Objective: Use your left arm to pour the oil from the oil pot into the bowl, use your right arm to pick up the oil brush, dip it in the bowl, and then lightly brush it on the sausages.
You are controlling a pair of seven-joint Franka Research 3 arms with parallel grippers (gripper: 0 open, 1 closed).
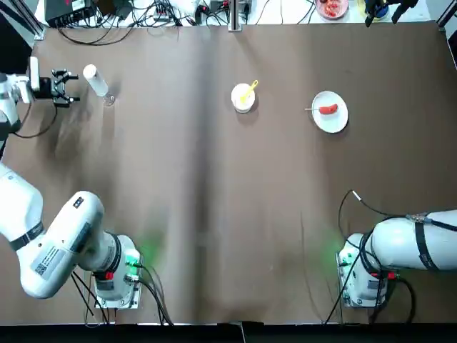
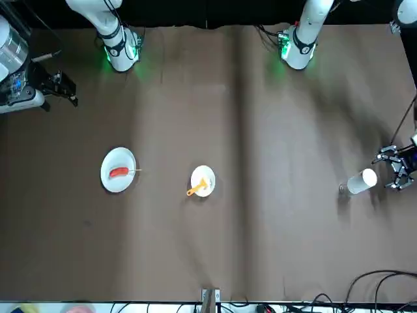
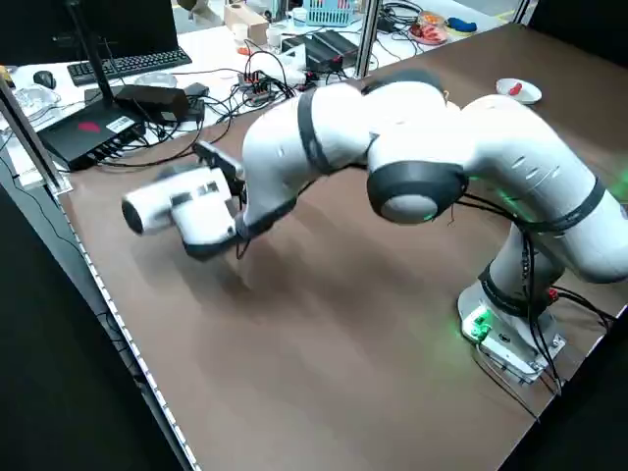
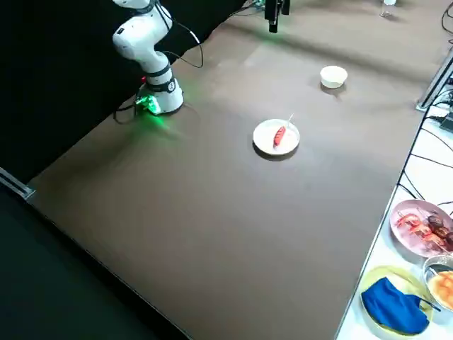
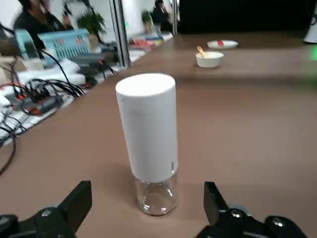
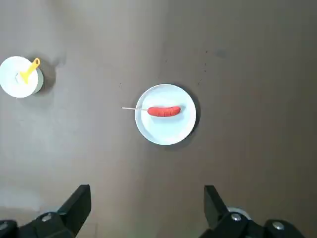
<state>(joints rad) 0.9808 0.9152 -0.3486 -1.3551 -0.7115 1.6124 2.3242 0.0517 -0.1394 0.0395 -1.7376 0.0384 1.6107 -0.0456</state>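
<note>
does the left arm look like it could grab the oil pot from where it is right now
Likely yes: the left gripper is open beside the oil pot, with nothing visible between them.

White bowl, yellow-orange brush, red sausage.

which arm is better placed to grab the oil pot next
The left, I'd say: its open gripper faces the upright oil pot close by, while the right gripper hangs over by the sausage plate.

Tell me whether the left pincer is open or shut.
Open: the left pincer shows its two fingers wide apart, the oil pot standing ungripped beyond them.
</note>
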